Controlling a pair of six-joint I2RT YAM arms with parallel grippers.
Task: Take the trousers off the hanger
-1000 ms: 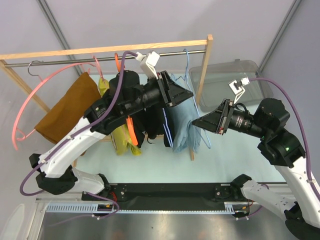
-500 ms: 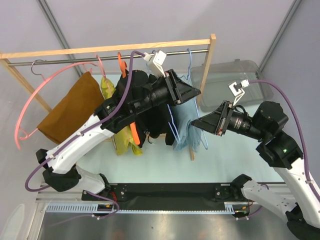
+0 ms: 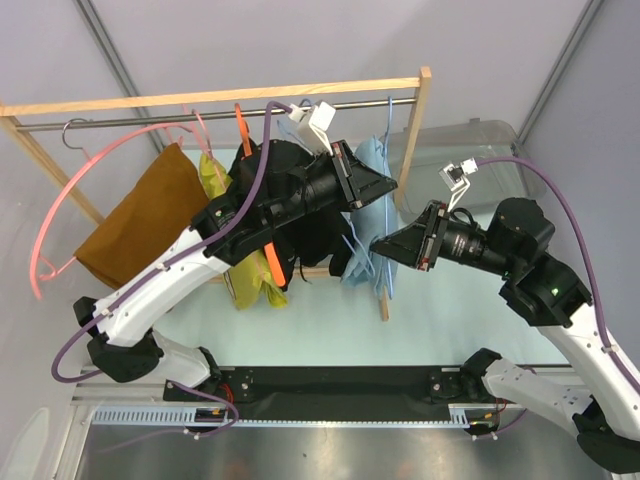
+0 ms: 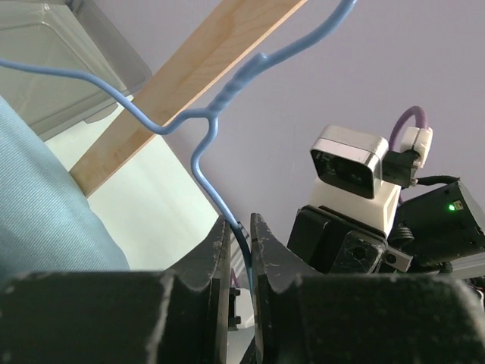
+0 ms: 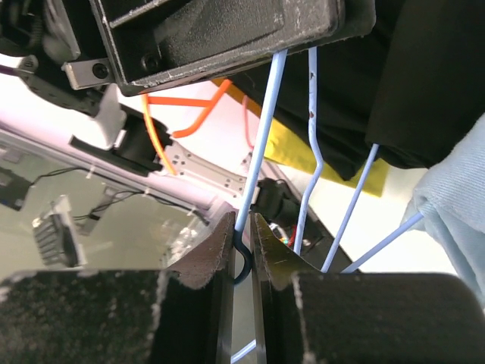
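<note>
Light blue trousers (image 3: pixel 366 203) hang on a blue wire hanger (image 3: pixel 388 112) at the right end of the metal rail. My left gripper (image 3: pixel 386 189) is shut on the hanger's wire beside the trousers; the left wrist view shows the wire (image 4: pixel 203 161) pinched between the jaws (image 4: pixel 240 227), with the trousers (image 4: pixel 38 205) at left. My right gripper (image 3: pixel 378 247) is beside the lower half of the trousers, shut on a lower wire of the hanger (image 5: pixel 261 144), whose curled end sits between the jaws (image 5: pixel 242 227). The trousers (image 5: pixel 455 205) show at the right edge.
A wooden rack (image 3: pixel 200 98) with a right post (image 3: pixel 407 165) carries brown (image 3: pixel 135 215), yellow (image 3: pixel 250 285) and black (image 3: pixel 310 240) garments, an orange hanger (image 3: pixel 268 262) and a pink hanger (image 3: pixel 50 230). A clear plastic bin (image 3: pixel 470 150) stands behind the post.
My right gripper has moved left and closed on the hanger's lower wire. My left gripper shifted right, swinging the hanger and trousers toward the post.
</note>
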